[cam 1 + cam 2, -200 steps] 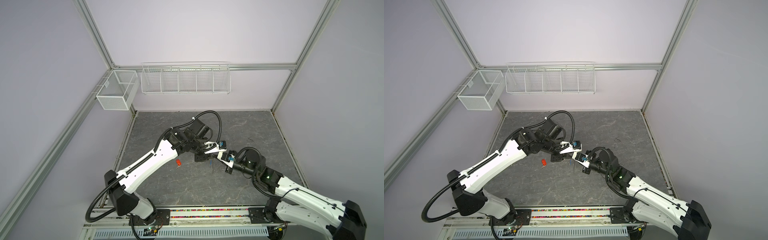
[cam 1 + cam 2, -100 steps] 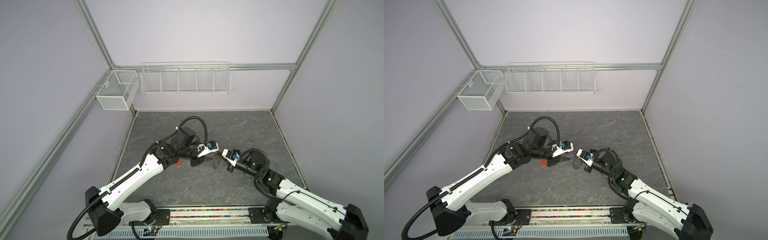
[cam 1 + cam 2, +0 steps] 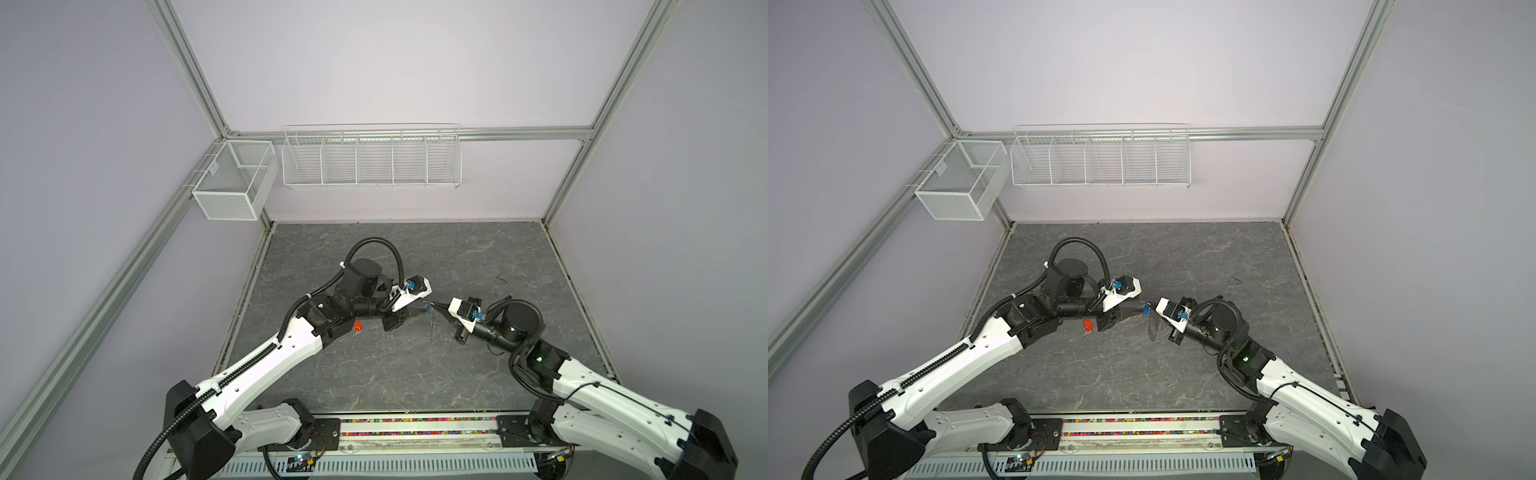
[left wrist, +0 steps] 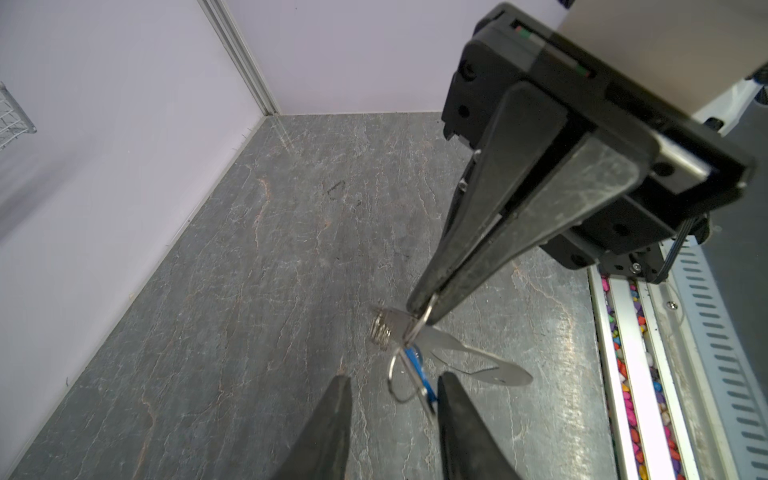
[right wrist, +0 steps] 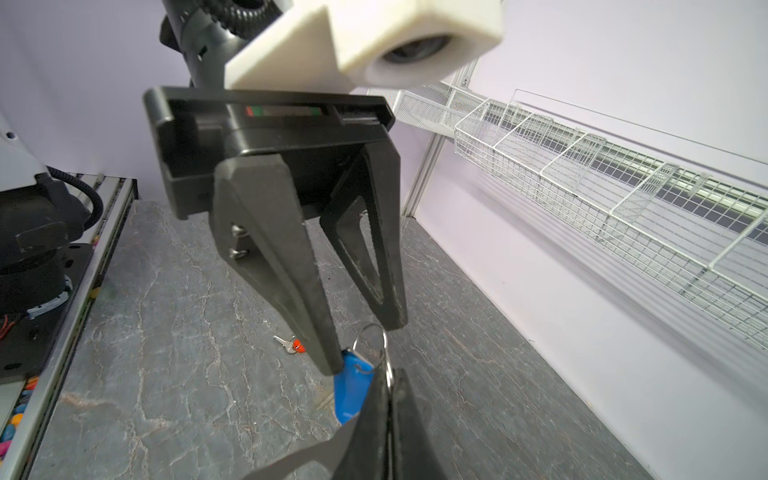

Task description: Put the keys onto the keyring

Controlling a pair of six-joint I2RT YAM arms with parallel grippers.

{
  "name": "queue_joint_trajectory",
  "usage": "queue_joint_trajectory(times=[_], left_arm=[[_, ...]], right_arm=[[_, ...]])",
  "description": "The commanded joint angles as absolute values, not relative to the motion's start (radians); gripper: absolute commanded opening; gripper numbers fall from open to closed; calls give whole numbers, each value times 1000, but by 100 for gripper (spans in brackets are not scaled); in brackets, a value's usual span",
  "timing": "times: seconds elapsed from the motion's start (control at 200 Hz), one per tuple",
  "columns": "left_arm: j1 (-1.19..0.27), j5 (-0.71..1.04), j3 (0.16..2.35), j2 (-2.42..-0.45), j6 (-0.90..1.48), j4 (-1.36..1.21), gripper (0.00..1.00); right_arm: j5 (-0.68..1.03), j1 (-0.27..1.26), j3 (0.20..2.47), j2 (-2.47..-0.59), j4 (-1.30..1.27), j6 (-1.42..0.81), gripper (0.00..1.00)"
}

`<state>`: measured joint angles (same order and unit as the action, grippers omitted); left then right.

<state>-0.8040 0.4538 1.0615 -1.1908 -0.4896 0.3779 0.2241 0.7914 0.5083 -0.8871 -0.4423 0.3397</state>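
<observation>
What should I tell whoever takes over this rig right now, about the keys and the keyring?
Right tool: shut on a small silver ring of the keyring, holding it above the table.
Left tool: open, with its fingers on either side of the blue-tagged key, not clamped. That key hangs at the right tool's tip.
Orange-red key: lying on the table beside the left arm, untouched.
Done: keyring lifted, blue-tagged key at its rings. I cannot tell whether it is fully threaded.
Left: check the blue-tagged key, then fetch and thread the orange-red key.
</observation>
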Motion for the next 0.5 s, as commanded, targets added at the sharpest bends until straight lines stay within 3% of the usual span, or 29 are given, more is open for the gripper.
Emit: queue_joint_trajectory(times=[0.0, 0.145, 0.335, 0.495], left_arm=[[-795, 510, 1045, -1174, -474, 325, 35], [-790, 540, 1035, -1177, -470, 310, 31], [-787, 502, 1026, -1177, -444, 352, 36], [-788, 471, 955, -1158, -364, 219, 36]], right_arm=[[269, 783, 501, -874, -498, 326, 7], [261, 784, 504, -877, -508, 324, 7], [206, 782, 509, -865, -499, 322, 7], [191, 782, 512, -865, -500, 309, 7]])
